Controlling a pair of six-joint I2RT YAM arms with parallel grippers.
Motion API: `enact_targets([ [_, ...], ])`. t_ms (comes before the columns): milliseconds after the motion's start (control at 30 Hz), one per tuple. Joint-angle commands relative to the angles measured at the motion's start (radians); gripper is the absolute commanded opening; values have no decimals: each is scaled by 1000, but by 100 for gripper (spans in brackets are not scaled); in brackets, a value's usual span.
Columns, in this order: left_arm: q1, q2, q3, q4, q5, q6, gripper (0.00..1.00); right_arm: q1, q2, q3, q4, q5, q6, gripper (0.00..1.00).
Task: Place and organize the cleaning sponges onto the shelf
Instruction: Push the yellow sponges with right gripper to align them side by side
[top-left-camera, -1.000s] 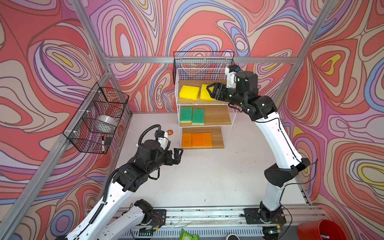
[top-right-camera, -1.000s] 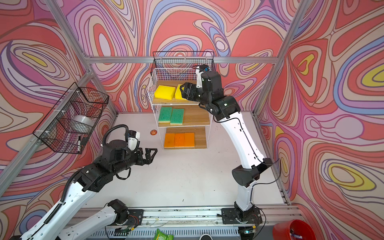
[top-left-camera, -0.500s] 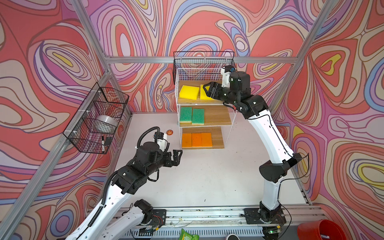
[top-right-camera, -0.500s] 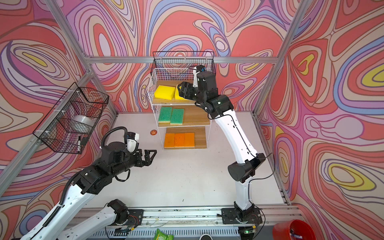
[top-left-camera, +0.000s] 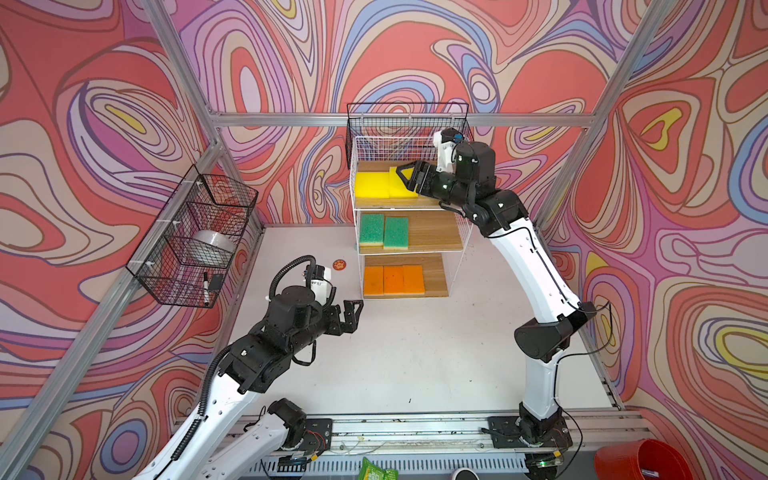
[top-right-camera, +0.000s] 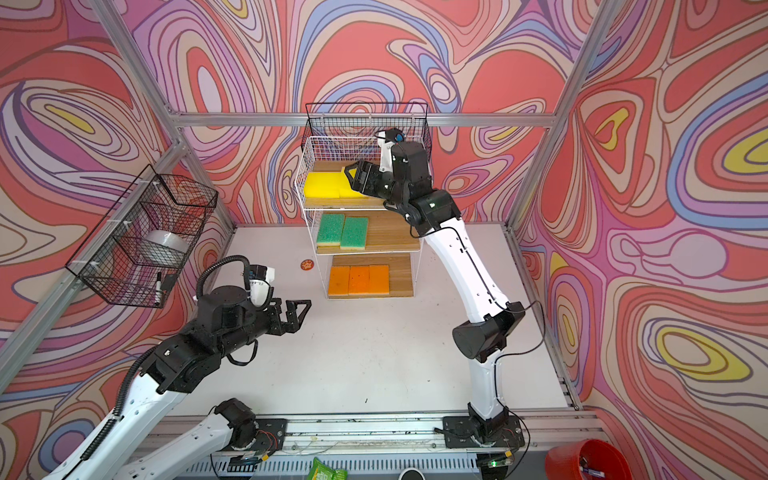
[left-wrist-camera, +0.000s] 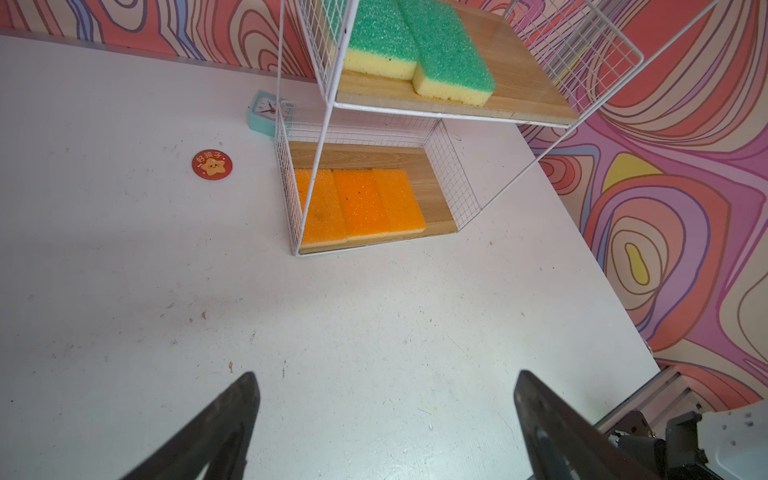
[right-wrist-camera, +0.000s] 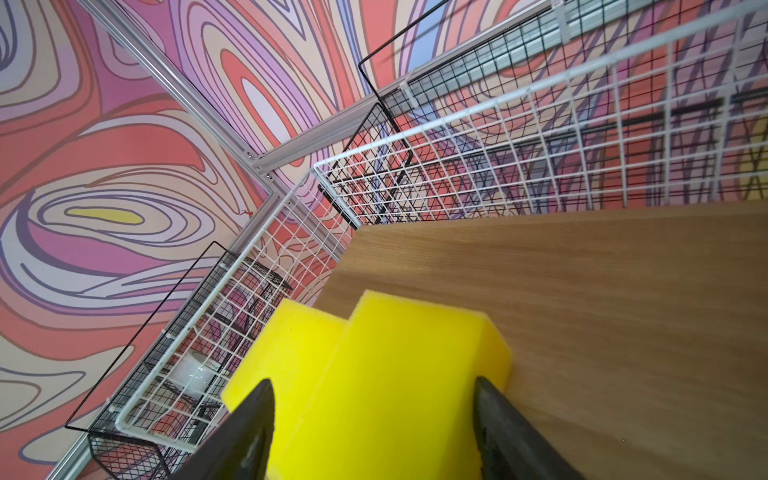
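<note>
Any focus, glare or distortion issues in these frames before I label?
Both top views: sharp, evenly lit, no glare on the table. Left wrist: orange sponges crisp, left fingers soft. Right wrist: right fingers blurred, yellow sponge strongly saturated, shelf mesh bowed by the lens.

We see a black wire basket on the side wall holding a white roll, perhaps tape, and a marker. A round orange disc lies on the white table, a small teal clock near it.
</note>
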Motion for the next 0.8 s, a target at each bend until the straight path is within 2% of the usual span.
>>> enact_targets([
  [0, 5, -10, -9, -19, -17, 7, 97, 0, 41, -5, -16, -43, 23, 77],
  [267, 5, -10, -4, -25, -25, 13, 97, -2, 28, -10, -56, 15, -12, 80],
  [533, 6, -5, 8, -38, -45, 19, 98, -14, -36, -89, -34, 28, -40, 91],
  [767, 7, -7, 47, -70, -117, 25, 100, -16, -108, -166, 10, 51, -68, 98],
])
